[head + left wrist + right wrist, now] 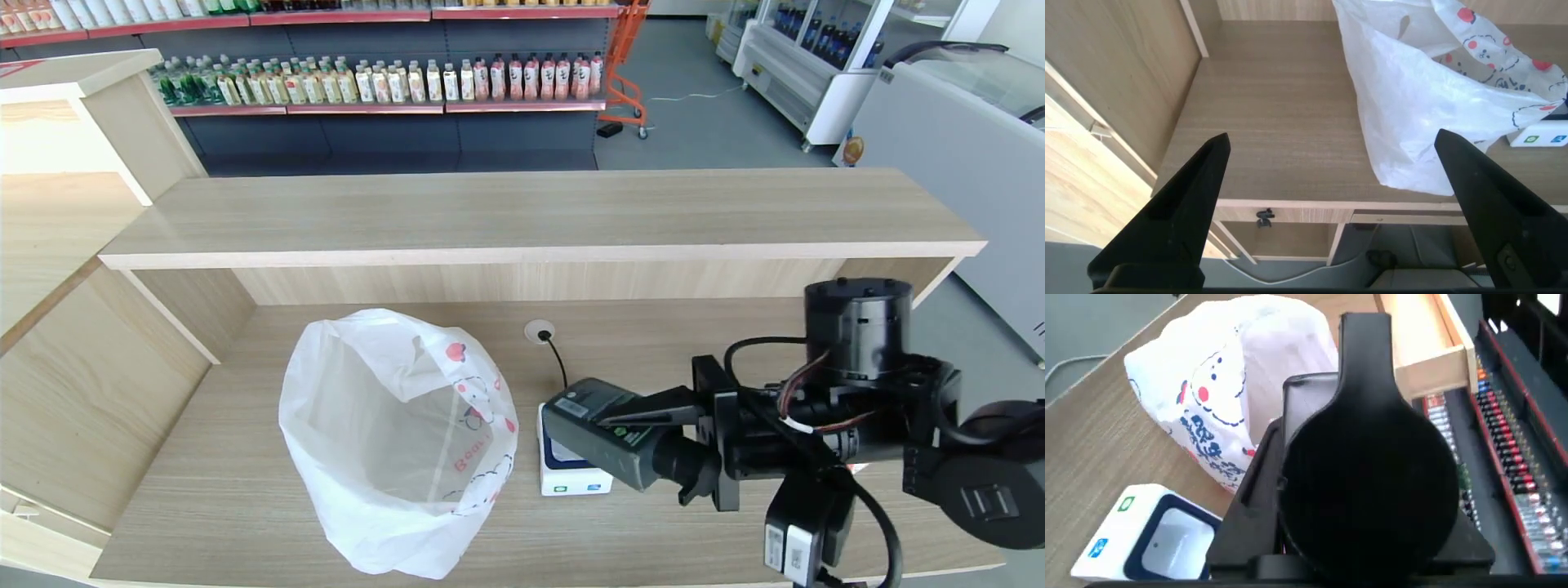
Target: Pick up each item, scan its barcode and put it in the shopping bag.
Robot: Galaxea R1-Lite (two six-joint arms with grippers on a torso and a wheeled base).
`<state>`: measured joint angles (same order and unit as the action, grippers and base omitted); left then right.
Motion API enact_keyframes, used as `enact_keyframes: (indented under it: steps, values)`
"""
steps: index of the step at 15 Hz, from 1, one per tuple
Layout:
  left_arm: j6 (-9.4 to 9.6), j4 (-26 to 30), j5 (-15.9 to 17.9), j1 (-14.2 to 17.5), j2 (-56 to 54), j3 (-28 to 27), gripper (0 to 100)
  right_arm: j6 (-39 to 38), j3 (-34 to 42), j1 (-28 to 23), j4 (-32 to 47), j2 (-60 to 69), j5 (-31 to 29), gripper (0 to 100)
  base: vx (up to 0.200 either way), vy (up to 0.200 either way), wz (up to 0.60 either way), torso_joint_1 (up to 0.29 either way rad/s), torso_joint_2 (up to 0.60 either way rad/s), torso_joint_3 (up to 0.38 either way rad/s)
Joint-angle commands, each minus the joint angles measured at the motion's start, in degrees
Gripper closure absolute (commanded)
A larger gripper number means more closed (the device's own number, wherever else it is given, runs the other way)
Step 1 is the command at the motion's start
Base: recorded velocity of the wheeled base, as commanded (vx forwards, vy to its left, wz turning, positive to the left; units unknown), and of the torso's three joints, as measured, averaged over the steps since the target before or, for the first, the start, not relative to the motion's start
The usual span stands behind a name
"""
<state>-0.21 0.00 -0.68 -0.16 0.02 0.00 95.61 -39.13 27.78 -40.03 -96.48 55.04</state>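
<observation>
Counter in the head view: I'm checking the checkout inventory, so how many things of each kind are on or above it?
Shopping bag: 1
Barcode scanner: 1
Dark grey item held in the right gripper: 1
Item mostly hidden behind the right arm: 1
Total: 4

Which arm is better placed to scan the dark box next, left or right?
Right. The right tool is shut on the dark box, over the scanner beside the shopping bag. The left tool is open and empty, by the counter's front edge.

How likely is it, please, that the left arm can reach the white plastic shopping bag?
Probably yes: the open left gripper faces bare wooden counter, with the white plastic shopping bag just beyond and nothing between.
</observation>
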Motion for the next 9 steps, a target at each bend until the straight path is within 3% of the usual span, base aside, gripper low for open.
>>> enact_keyframes:
  steps: [1, 3, 5, 6, 7, 8, 9]
  values:
    - [0.03, 0.00, -0.02, -0.02, -0.02, 0.00, 0, -36.02, 7.49, -17.50, 0.31, 19.13, -4.33, 100, 0.000, 0.000, 0.00, 0.000, 0.00, 0.000]
    - [0.03, 0.00, -0.02, -0.02, -0.02, 0.00, 0, -62.92, 10.04, -19.96, 0.04, 22.12, -8.46, 100, 0.000, 0.000, 0.00, 0.000, 0.00, 0.000]
    - [-0.06, 0.00, -0.02, -0.02, -0.02, 0.00, 0, -82.52, 14.00, -20.22, 0.13, 23.18, -16.46, 100, 0.000, 0.000, 0.00, 0.000, 0.00, 0.000]
    - [0.03, 0.00, -0.02, -0.02, -0.02, 0.00, 0, -93.33, 15.67, -20.14, 0.04, 23.26, -16.98, 100, 0.000, 0.000, 0.00, 0.000, 0.00, 0.000]
    - [-0.06, 0.00, -0.02, -0.02, -0.02, 0.00, 0, -98.25, 16.02, -20.14, 0.22, 23.53, -17.16, 100, 0.000, 0.000, 0.00, 0.000, 0.00, 0.000]
    - [-0.06, 0.00, -0.02, -0.02, -0.02, 0.00, 0, -110.90, 15.93, -20.05, 0.40, 22.74, -17.25, 100, 0.000, 0.000, 0.00, 0.000, 0.00, 0.000]
    - [0.03, 0.00, -0.02, -0.02, -0.02, 0.00, 0, -114.77, 15.93, -20.22, 0.40, 21.24, -17.25, 100, 0.000, 0.000, 0.00, 0.000, 0.00, 0.000]
